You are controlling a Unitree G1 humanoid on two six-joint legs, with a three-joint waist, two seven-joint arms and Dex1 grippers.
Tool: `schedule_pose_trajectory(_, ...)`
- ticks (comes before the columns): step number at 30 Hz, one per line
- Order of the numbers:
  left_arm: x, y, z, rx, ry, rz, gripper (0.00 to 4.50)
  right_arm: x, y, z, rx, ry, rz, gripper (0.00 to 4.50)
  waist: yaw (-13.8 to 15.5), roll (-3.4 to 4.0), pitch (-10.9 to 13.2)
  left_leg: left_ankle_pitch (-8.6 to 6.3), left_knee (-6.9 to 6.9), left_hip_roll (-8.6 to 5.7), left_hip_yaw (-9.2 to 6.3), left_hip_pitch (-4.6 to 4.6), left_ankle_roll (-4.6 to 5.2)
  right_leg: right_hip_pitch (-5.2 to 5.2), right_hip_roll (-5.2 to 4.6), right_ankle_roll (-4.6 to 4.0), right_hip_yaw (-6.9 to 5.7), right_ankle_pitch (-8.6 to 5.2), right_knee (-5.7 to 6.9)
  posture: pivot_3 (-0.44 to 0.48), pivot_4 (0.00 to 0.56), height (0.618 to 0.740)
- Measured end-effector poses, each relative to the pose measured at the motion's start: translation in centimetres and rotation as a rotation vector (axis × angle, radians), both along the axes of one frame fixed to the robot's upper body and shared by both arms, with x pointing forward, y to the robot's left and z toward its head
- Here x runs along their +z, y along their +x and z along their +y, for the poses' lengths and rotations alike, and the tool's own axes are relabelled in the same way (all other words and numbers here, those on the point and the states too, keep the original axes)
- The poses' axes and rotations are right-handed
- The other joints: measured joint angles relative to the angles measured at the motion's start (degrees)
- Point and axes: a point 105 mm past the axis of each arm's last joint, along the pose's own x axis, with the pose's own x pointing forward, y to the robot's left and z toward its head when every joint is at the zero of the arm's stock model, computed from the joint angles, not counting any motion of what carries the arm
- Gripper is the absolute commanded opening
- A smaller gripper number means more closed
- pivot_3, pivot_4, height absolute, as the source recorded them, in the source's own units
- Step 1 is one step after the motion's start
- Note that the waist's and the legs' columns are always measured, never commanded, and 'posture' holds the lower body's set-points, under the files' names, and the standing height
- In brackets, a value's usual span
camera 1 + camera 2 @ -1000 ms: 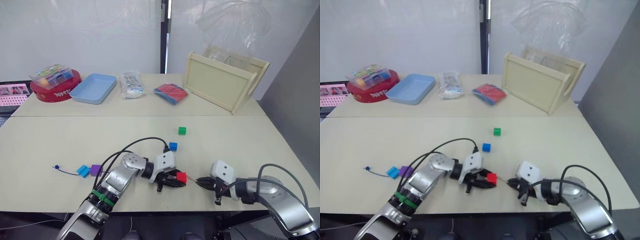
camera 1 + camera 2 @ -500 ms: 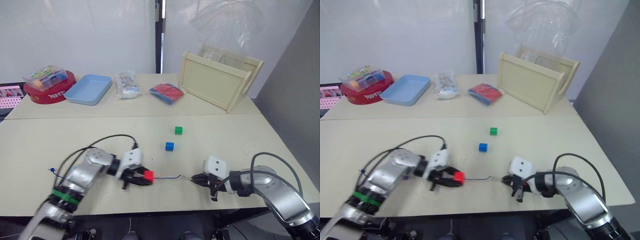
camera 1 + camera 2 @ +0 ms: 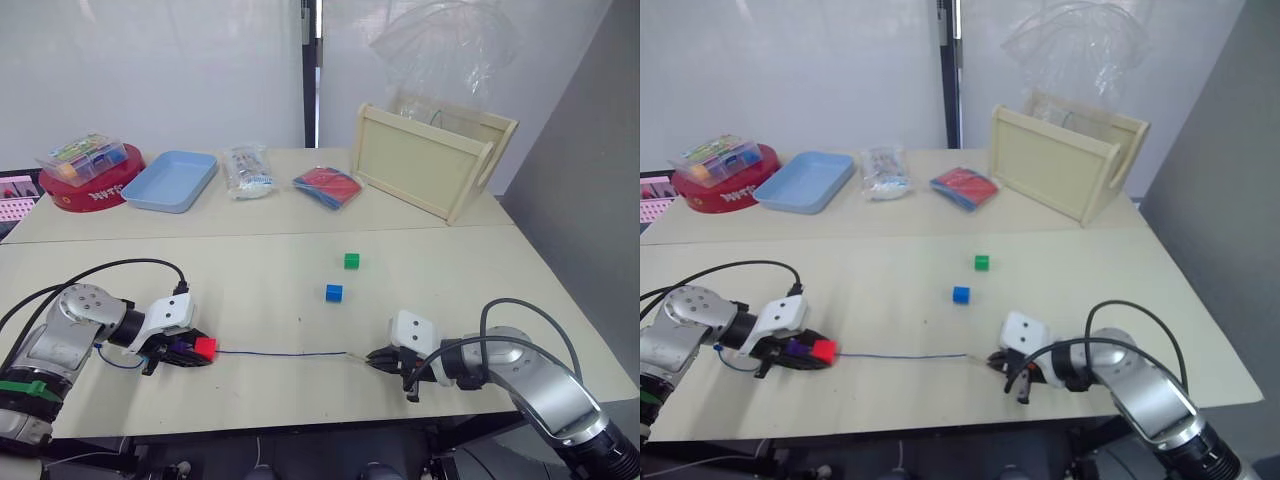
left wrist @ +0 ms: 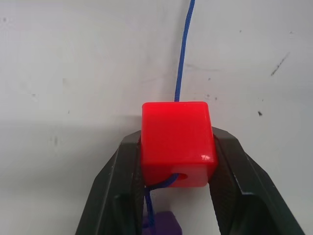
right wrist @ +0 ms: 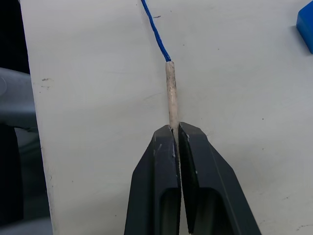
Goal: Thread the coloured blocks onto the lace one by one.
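Observation:
My left gripper (image 3: pixel 190 354) is shut on a red block (image 4: pixel 177 142) at the near left of the table, with the dark-blue lace (image 3: pixel 280 352) running through the block's hole. Just behind the red block a purple block (image 4: pixel 162 228) sits on the lace. The lace lies straight across the table to my right gripper (image 3: pixel 374 358), which is shut on its pale stiff tip (image 5: pixel 170 93). A blue block (image 3: pixel 335 293) and a green block (image 3: pixel 351 261) lie loose on the table beyond the lace.
Along the far edge stand a red tub with a clear box of pieces (image 3: pixel 85 175), a light-blue tray (image 3: pixel 180 180), a clear bag (image 3: pixel 245 170), a red-and-blue packet (image 3: pixel 327 187) and a wooden crate (image 3: pixel 430 160).
My left gripper has pulled the red block far to the left along the lace, up to the purple block. The lace now lies stretched straight. The right gripper has kept hold of the tip.

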Motion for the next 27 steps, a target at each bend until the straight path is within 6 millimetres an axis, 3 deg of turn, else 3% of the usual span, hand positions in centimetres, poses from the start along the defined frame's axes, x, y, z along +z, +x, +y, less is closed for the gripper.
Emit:
schedule_pose_trajectory(2,0.0,0.0,0.0,0.006,-0.003,0.002,1.20,0.0,0.0,0.0,0.001,-0.003,0.000,0.00,-0.01,0.00,0.00,0.00,0.00,0.01,0.00,0.00,0.00,0.00,0.00,0.00,0.00,0.00,0.01,0.000,0.150,0.740)
schedule_pose_trajectory(5,0.1,0.0,-0.3,0.038,-0.041,0.028,2.64,0.1,0.1,0.2,0.009,-0.002,-0.004,0.00,0.00,0.01,0.01,0.00,0.00,0.00,0.00,-0.05,0.00,-0.04,0.00,0.00,-0.01,0.00,0.02,0.000,0.150,0.740)
schedule_pose_trajectory(7,0.2,0.1,-0.9,0.046,-0.071,0.038,2.95,0.2,0.2,0.5,0.018,0.001,-0.008,0.00,0.24,0.01,0.02,0.00,0.02,0.00,0.00,-0.09,0.00,-0.05,-0.01,0.00,-0.01,0.00,0.02,0.000,0.150,0.740)
schedule_pose_trajectory(15,3.1,0.6,-8.4,-0.058,-0.310,-0.001,2.95,-0.2,-0.1,1.9,0.052,-0.001,0.019,0.00,1.30,-0.03,0.03,0.00,0.24,-0.08,-0.04,-0.39,-0.01,-0.15,-0.09,0.00,-0.07,0.00,-0.01,0.000,0.150,0.740)
schedule_pose_trajectory(21,1.3,0.3,-14.6,-0.166,-0.392,0.006,2.95,-0.5,0.0,2.2,0.061,-0.027,0.029,0.00,1.16,-0.04,0.04,0.01,0.25,-0.10,-0.05,-0.40,-0.01,-0.15,-0.09,0.00,-0.07,0.01,0.00,0.000,0.150,0.740)
schedule_pose_trajectory(24,0.7,0.3,-16.8,-0.213,-0.410,0.008,2.95,-0.3,0.3,2.4,0.064,-0.027,0.014,0.00,1.08,-0.05,0.04,0.01,0.27,-0.11,-0.05,-0.40,-0.01,-0.15,-0.09,0.00,-0.05,0.00,0.00,0.000,0.150,0.740)
schedule_pose_trajectory(27,0.6,0.5,-17.6,-0.219,-0.416,0.014,2.95,-0.3,0.3,2.5,0.064,-0.029,0.017,0.00,0.92,-0.04,0.03,0.01,0.25,-0.11,-0.06,-0.37,-0.01,-0.15,-0.08,0.00,-0.05,0.00,0.00,0.000,0.150,0.740)
